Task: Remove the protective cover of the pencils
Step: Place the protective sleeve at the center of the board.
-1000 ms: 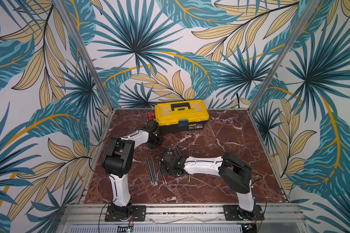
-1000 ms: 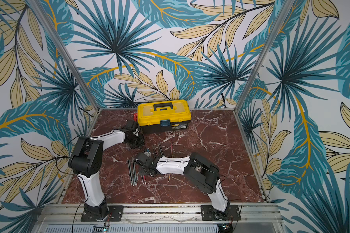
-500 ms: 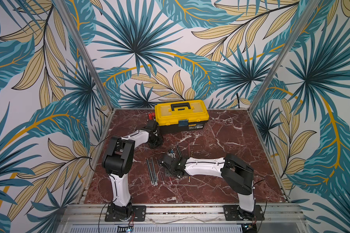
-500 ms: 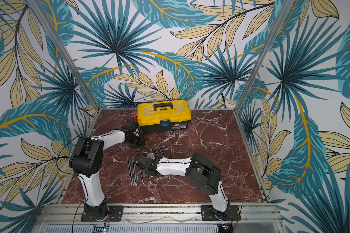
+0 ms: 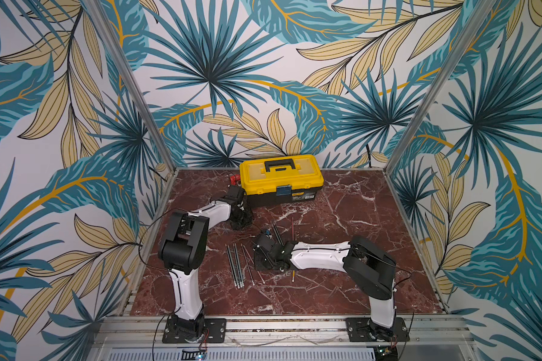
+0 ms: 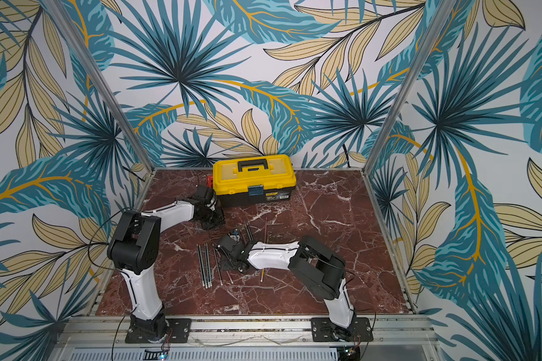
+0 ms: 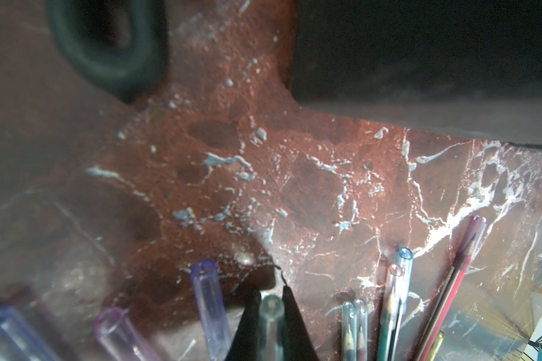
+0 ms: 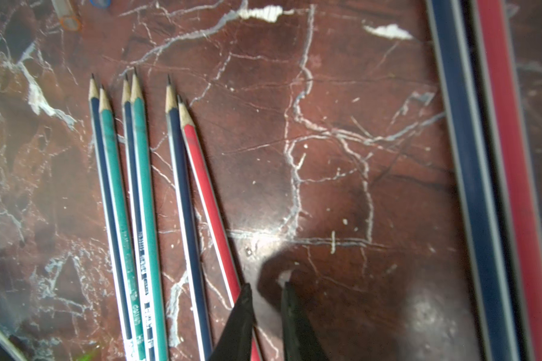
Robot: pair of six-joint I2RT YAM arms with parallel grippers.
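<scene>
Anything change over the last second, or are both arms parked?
Of the grippers, only the right one visibly moved. Its wrist edged slightly rightward, away from the row of pencils, and its jaws are narrowly apart with nothing between them. Nothing was picked up or let go. The left gripper stayed by the toolbox, shut on a clear cap. Of the pencils in the row, only the red one has moved.
</scene>
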